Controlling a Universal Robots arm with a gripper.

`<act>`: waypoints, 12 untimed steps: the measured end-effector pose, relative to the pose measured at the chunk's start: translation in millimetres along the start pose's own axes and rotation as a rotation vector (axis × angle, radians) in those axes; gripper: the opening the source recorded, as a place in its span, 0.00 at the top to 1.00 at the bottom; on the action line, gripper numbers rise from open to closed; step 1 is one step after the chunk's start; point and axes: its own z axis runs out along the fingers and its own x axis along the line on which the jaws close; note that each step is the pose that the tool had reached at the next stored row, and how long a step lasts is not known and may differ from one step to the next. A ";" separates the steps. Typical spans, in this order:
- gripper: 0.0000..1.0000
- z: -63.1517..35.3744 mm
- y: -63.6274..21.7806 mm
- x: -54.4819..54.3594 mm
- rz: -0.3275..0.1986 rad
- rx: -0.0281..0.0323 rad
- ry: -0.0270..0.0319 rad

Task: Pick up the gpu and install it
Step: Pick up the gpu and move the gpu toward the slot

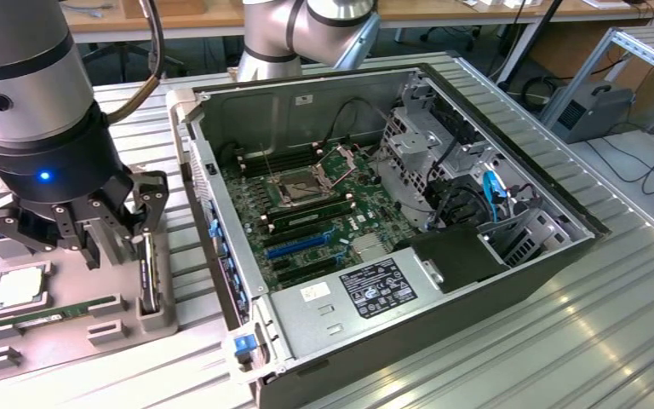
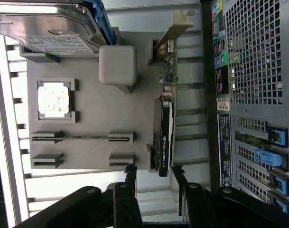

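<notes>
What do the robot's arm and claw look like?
The arm is a thick silver-grey tube with a black collar carrying a small blue light; a black cable loops beside it. The gripper is black, with jointed metal fingers.

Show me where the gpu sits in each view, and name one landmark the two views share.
Exterior view: the gpu stands on edge in the grey tray at the exterior view's left, under the claw, beside the computer case.
Wrist view: the gpu stands on edge along the tray side facing the case, just ahead of the open claw.
Shared landmark: the square silver processor chip lying flat on the tray.
</notes>
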 end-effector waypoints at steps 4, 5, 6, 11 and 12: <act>0.58 1.1 0.0 0.0 0.000 0.0000 0.0001; 0.58 1.3 0.0 0.0 0.000 0.0000 0.0000; 0.58 1.5 0.0 0.0 0.000 0.0000 0.0001; 0.58 2.6 0.0 0.1 0.000 0.0000 0.0000; 0.58 2.9 0.0 0.1 0.000 0.0000 0.0000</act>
